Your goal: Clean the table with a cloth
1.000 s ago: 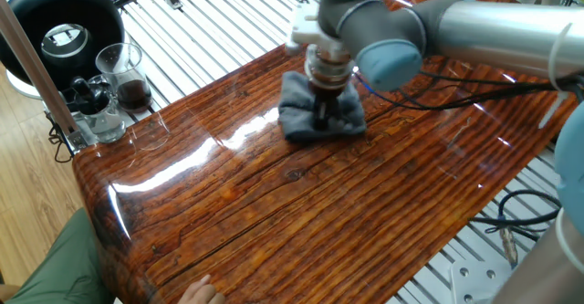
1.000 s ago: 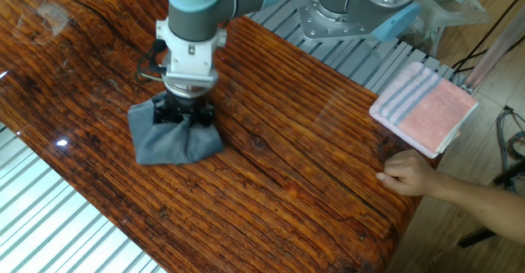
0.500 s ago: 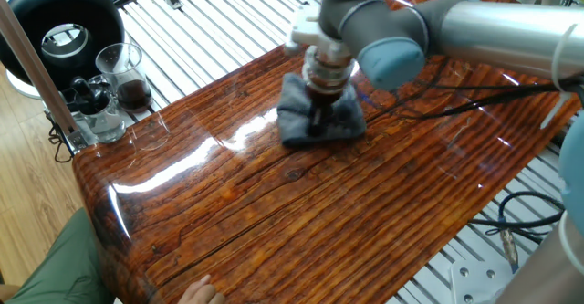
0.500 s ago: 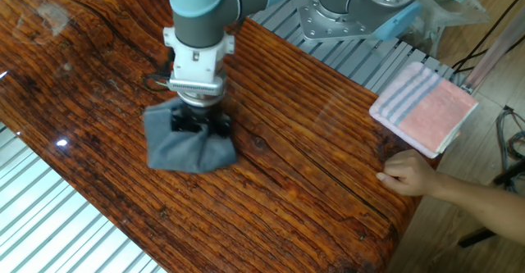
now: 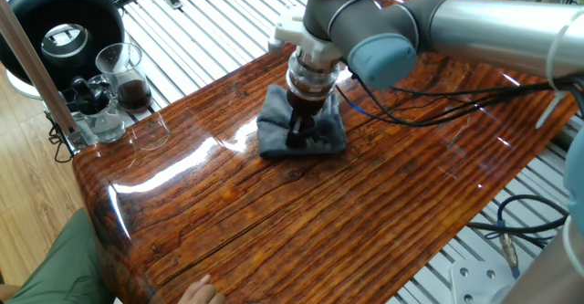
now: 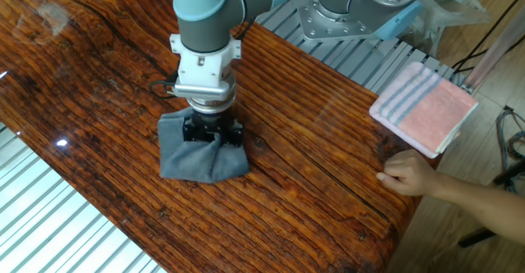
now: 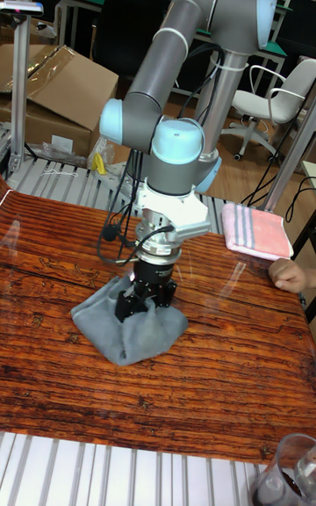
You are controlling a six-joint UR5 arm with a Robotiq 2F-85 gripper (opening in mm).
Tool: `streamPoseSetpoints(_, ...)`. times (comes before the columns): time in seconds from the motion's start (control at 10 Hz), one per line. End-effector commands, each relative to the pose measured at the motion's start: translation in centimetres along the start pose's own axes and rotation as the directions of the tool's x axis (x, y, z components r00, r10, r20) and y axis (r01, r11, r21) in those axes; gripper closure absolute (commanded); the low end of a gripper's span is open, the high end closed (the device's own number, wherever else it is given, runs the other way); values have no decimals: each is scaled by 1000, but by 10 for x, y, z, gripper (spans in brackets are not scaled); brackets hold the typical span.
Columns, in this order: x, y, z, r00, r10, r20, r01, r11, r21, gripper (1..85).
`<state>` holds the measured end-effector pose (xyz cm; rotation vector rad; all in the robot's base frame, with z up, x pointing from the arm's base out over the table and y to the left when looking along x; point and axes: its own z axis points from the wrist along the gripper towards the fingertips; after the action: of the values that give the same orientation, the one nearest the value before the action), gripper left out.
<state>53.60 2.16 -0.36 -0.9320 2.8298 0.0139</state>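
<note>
The blue-grey cloth lies bunched on the glossy reddish-brown table. My gripper points straight down into the middle of the cloth. Its dark fingers are closed on a pinched-up fold and press it against the wood. The fingertips are buried in the fabric. The cloth spreads out around the fingers on all sides.
A pink striped towel lies at the table's corner, with a person's hand beside it. A beaker of dark liquid and a black round device stand off the table's end. Cables hang from my arm above the wood.
My gripper has slid the cloth along the table, down-left in one fixed view and rightwards towards the pink towel in the other. The person's hand has stayed still.
</note>
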Motion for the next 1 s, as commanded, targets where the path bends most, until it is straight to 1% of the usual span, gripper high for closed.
streamPoseSetpoints(0.0, 19, -5, -3, 1000, 27, -14, -27, 999, 17, 847)
streamPoseSetpoints(0.1, 25, 11, -3, 990, 135, -44, -137, 990, -39, 847)
streamPoseSetpoints(0.2, 25, 22, -4, 960, 275, -58, -279, 958, -71, 847)
streamPoseSetpoints(0.3, 24, 17, -4, 929, 366, -57, -368, 928, -49, 847)
streamPoseSetpoints(0.4, 19, 8, -3, 906, 423, -28, -424, 905, -23, 847)
streamPoseSetpoints(0.5, 15, 3, -3, 896, 444, -4, -444, 896, -12, 847)
streamPoseSetpoints(0.6, 18, -12, 1, 917, 400, 10, -400, 917, 5, 847)
streamPoseSetpoints(0.7, 28, -39, 5, 941, 340, 11, -339, 941, -11, 847)
streamPoseSetpoints(0.8, 44, -64, 5, 956, 295, 1, -295, 955, -16, 847)
streamPoseSetpoints(0.9, 56, -76, 1, 962, 274, -3, -274, 962, -16, 847)
